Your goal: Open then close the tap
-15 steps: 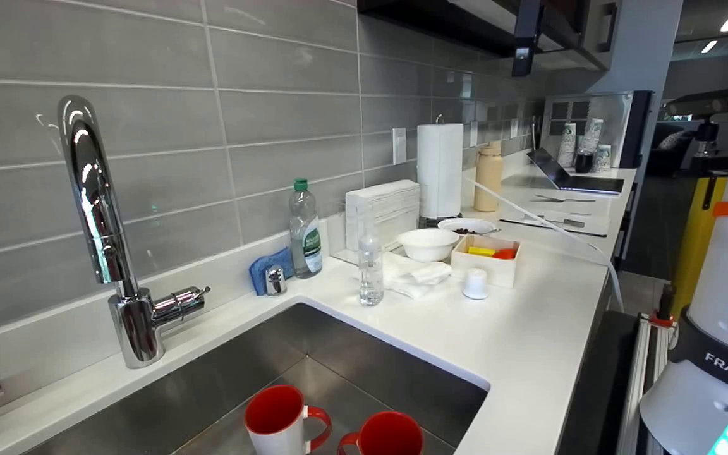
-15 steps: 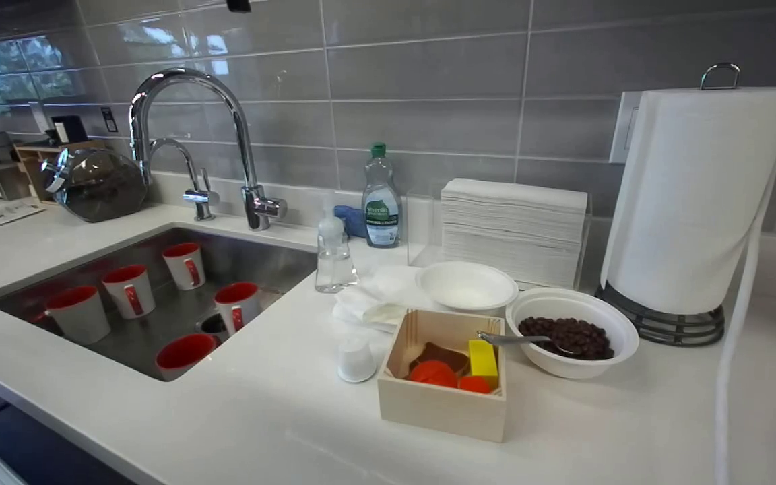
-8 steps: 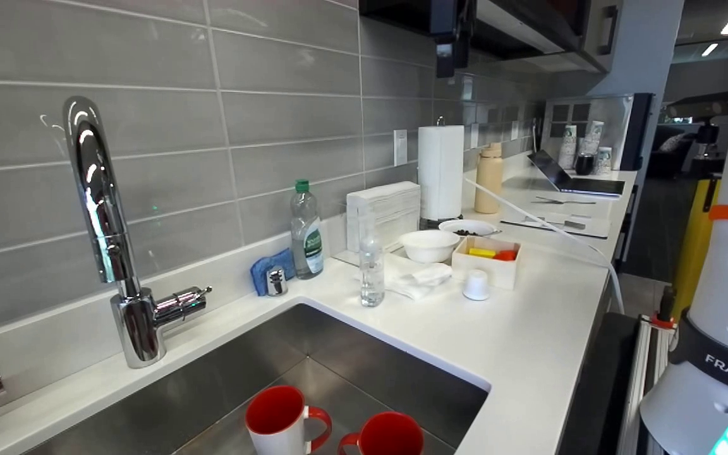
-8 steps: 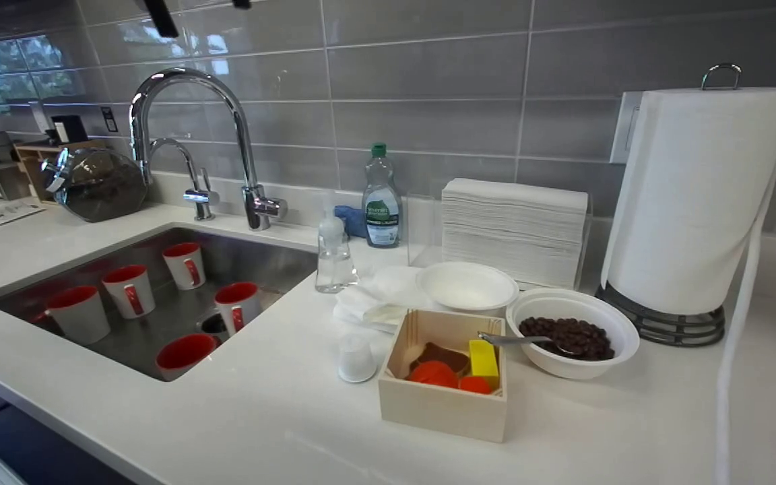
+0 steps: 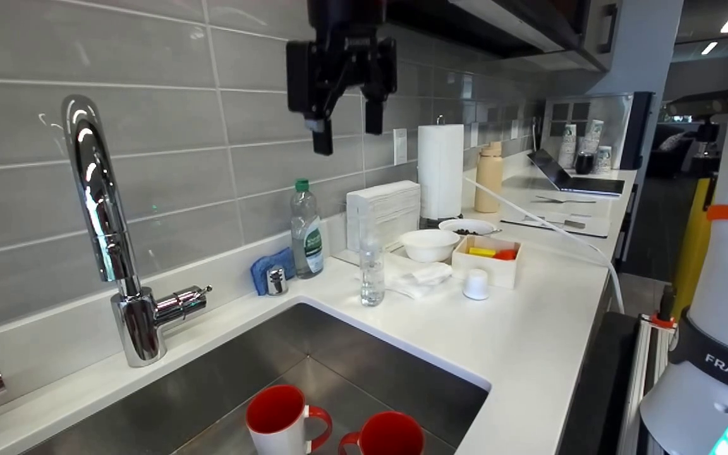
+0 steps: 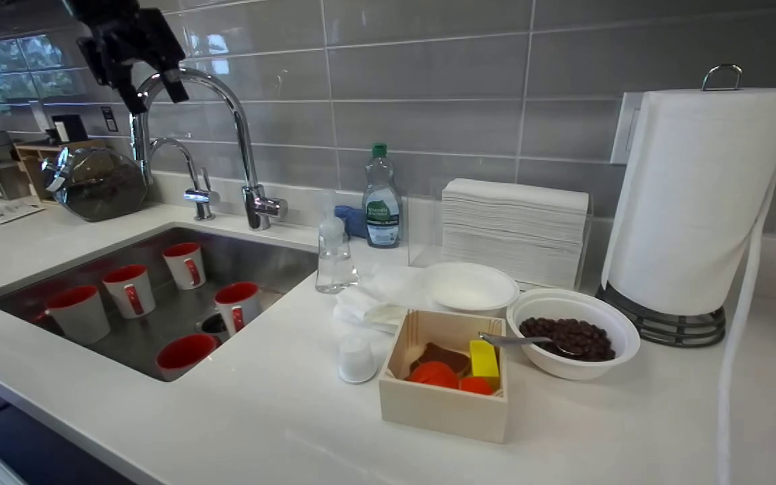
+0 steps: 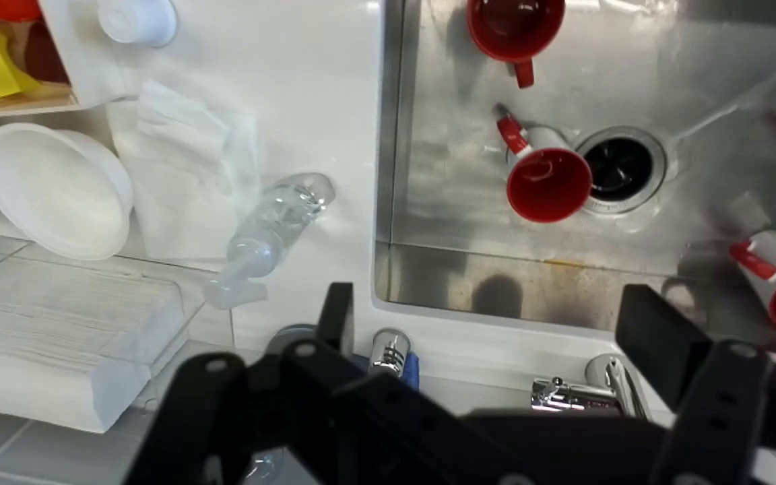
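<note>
The chrome tap has a tall curved spout and stands upright behind the sink in both exterior views (image 5: pixel 139 328) (image 6: pixel 248 158). Its side lever (image 5: pixel 181 305) points towards the dish soap; the lever also shows in the wrist view (image 7: pixel 573 396). No water stream is visible. My gripper (image 5: pixel 348 129) is open and empty, pointing down, high above the counter and well above the lever. In an exterior view it overlaps the spout's top (image 6: pixel 156 100). In the wrist view (image 7: pixel 489 306) the lever shows between the fingers, nearer the right one; the spout is partly hidden.
The sink (image 6: pixel 179 289) holds several red-and-white mugs. A smaller tap (image 6: pixel 201 195) stands beside the main one. A dish soap bottle (image 5: pixel 306 234), blue cloth (image 5: pixel 269 268), chrome cap (image 5: pixel 276 280) and clear pump bottle (image 5: pixel 372 272) stand near the sink corner. A cabinet (image 5: pixel 503 28) hangs above.
The gripper has come down from the top of both exterior views and moved across towards the tap. It was almost out of view a second ago. The tap and lever have not moved.
</note>
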`<state>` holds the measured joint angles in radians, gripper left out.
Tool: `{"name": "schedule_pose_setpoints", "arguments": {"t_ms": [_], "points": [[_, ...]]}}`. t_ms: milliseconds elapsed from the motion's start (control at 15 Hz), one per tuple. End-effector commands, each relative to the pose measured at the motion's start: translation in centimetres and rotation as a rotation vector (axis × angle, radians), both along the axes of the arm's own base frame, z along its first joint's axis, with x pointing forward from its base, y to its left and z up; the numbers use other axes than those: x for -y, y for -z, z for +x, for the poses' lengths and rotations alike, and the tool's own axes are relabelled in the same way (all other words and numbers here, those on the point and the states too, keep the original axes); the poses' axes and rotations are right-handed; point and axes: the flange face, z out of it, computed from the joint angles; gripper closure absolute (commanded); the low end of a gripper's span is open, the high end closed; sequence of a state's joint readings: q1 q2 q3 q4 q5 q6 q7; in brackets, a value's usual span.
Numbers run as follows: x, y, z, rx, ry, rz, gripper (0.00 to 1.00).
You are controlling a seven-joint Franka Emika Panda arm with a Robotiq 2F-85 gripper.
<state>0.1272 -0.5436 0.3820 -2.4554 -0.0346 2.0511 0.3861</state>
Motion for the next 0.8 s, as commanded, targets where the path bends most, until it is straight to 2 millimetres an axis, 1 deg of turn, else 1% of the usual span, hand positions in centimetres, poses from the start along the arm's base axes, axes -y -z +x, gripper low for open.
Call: {"name": "schedule_pose_setpoints", "arguments": {"t_ms": [0, 133, 267, 467, 667, 733], "points": [[-1.8, 4.0, 2.1, 0.099, 0.126, 0.047, 0.00], [-2.3, 6.7, 3.1, 0.104, 0.166, 0.066, 0.00], [-2.1, 9.2, 4.1, 0.085, 0.185, 0.098, 0.00], [-2.5, 12.9, 5.7, 0.063, 0.179, 0.145, 0.00], [-3.2, 15.5, 7.7, 0.070, 0.140, 0.161, 0.00], [-3.3, 16.1, 8.4, 0.082, 0.126, 0.155, 0.00]]}}
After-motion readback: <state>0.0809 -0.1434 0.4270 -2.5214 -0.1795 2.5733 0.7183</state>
